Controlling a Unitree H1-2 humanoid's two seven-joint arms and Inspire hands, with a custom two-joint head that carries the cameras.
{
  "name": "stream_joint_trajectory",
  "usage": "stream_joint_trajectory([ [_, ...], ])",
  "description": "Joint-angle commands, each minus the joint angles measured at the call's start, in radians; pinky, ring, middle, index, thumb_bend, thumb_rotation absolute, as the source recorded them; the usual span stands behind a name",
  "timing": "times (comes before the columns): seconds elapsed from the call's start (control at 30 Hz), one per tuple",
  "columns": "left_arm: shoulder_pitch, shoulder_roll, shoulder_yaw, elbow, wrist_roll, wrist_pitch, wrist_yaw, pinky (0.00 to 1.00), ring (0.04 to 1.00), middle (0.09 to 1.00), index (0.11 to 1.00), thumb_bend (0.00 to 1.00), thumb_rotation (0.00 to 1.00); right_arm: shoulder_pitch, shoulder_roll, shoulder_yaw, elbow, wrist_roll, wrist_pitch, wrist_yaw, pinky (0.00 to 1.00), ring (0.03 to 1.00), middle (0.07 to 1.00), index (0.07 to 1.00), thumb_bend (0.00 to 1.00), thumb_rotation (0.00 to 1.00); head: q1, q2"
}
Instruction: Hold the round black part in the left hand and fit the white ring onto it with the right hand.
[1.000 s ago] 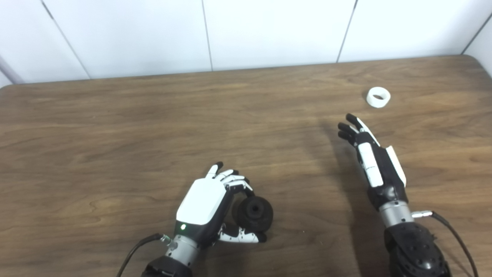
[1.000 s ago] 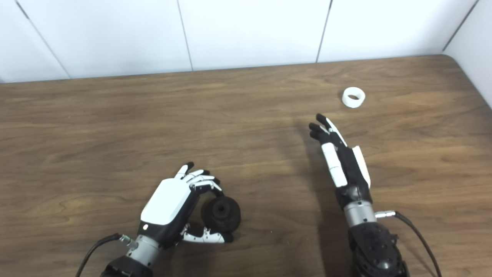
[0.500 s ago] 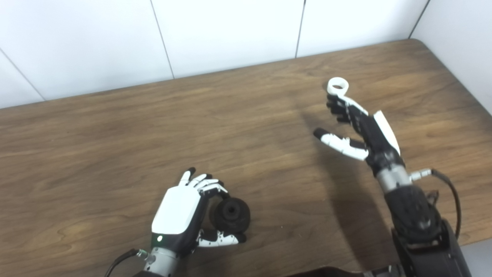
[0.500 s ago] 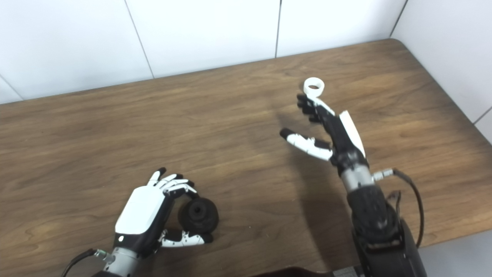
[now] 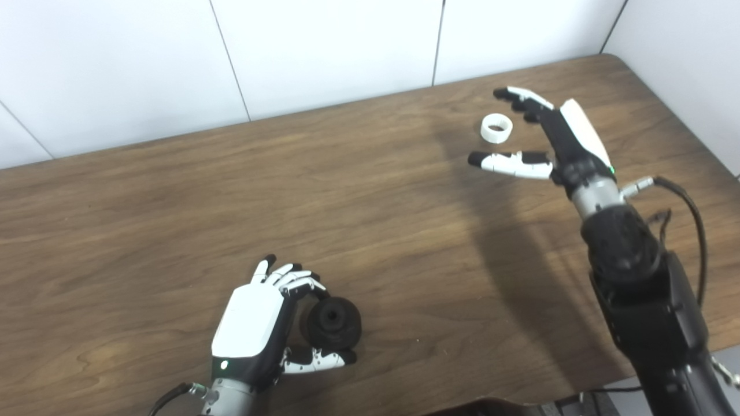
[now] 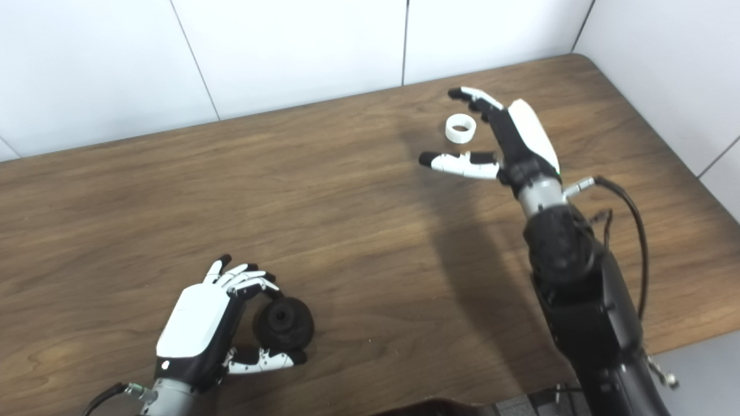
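Note:
The round black part (image 5: 334,322) sits on the wooden table (image 5: 173,190) near the front. My left hand (image 5: 254,323) is curled around it, fingers over its top and thumb under its front, so it is shut on the part. The white ring (image 5: 496,127) lies flat on the table at the far right. My right hand (image 5: 549,138) is open above it, its fingers (image 5: 520,98) reaching past the ring's far side and its thumb on the near side. The ring lies between them, untouched. The same scene shows in the right eye view, with the ring (image 6: 461,127) and the right hand (image 6: 509,138).
White wall panels (image 5: 324,46) run along the table's far edge, and a side wall (image 5: 682,58) stands close to the right. The table's right corner (image 5: 613,58) and front right edge lie near my right arm (image 5: 642,289). A black cable (image 5: 688,208) loops off the right wrist.
The camera has swung to the right. My right hand has reached forward, spread its thumb and now brackets the ring from above. My left hand still holds the black part.

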Motion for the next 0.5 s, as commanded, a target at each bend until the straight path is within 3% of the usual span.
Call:
stream_joint_trajectory([
  [0.0, 0.005, 0.015, 0.007, 0.001, 0.001, -0.013, 0.011, 1.00, 0.862, 0.764, 0.482, 0.52, 0.05, -0.051, -0.061, 0.006, 0.025, -0.033, -0.038, 0.000, 0.90, 0.931, 0.919, 0.836, 0.68, 0.39, -0.009, -0.010],
  [0.17, 0.012, 0.015, 0.015, 0.001, -0.010, -0.022, 0.010, 1.00, 0.865, 0.764, 0.483, 0.52, 0.05, -0.118, -0.105, 0.025, 0.131, -0.060, -0.055, -0.011, 0.94, 0.992, 0.963, 0.823, 0.73, 0.37, -0.018, -0.022],
  [0.47, 0.018, 0.021, 0.021, 0.004, -0.012, -0.027, 0.015, 1.00, 0.865, 0.765, 0.484, 0.52, 0.05, -0.237, -0.142, 0.061, 0.317, -0.107, -0.013, 0.001, 0.94, 1.000, 1.000, 0.801, 0.80, 0.32, -0.040, -0.036],
])
